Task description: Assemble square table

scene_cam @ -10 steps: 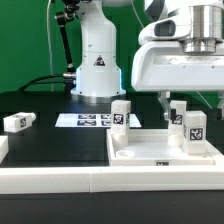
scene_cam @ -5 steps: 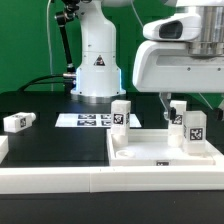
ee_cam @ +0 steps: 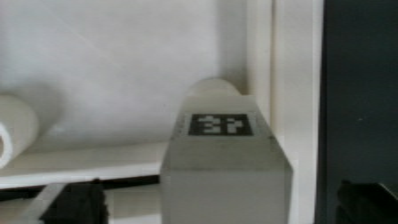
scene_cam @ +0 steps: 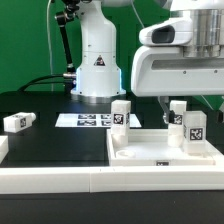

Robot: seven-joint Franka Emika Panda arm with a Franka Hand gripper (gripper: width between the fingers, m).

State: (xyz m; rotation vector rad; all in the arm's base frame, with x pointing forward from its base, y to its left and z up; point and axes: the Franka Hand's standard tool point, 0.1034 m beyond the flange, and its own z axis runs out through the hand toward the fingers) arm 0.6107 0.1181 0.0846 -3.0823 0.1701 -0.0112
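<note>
The pincer [scene_cam: 181, 107] is hanging over the near right part of the white plastic square slab with raised rim [scene_cam: 150, 158], its jaws standing wide apart and gripping nothing. In the wrist view a short white tagged leg [ee_cam: 222, 150] is rising between the two dark fingertips [ee_cam: 80, 200], touching neither. The slab is lying on the black table surface [scene_cam: 50, 140], toward the exterior view's right, just behind the long white rail [scene_cam: 50, 182]. Inside its rim a second tagged leg [scene_cam: 195, 128] is standing upright. A third leg [scene_cam: 121, 114] is standing at its far left corner. A fourth leg [scene_cam: 17, 121] is lying on the black surface, well apart from the slab, at the exterior view's left. The marker board [scene_cam: 88, 120] is lying flat between that leg and the slab.
</note>
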